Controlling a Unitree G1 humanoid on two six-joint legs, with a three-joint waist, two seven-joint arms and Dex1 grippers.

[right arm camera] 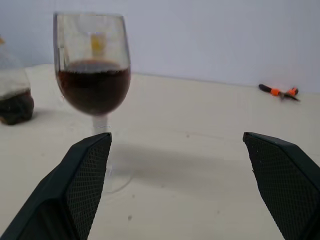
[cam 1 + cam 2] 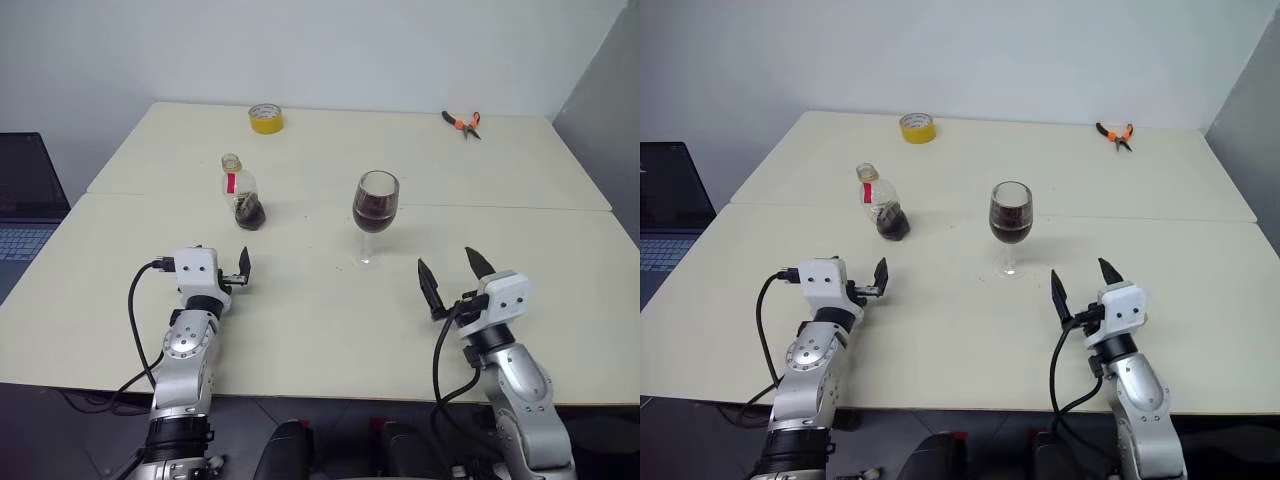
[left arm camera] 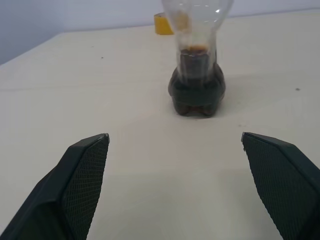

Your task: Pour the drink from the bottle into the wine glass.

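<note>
The bottle (image 2: 243, 195) stands upright on the table (image 2: 320, 320), left of centre, with a red label and a little dark drink (image 3: 196, 92) at its bottom. To its right the wine glass (image 2: 375, 215) stands upright, its bowl about half full of the dark drink (image 1: 93, 90). My left gripper (image 2: 240, 268) is level and open with nothing in it, a short way in front of the bottle and apart from it. My right gripper (image 2: 447, 262) is open and holds nothing, in front of the glass and to its right, without touching it.
A yellow tape roll (image 2: 265, 118) lies at the far edge of the table, and orange-handled pliers (image 2: 463, 123) lie at the far right. A laptop (image 2: 25, 205) sits beyond the table's left side. A seam (image 2: 500, 208) runs across between two tabletops.
</note>
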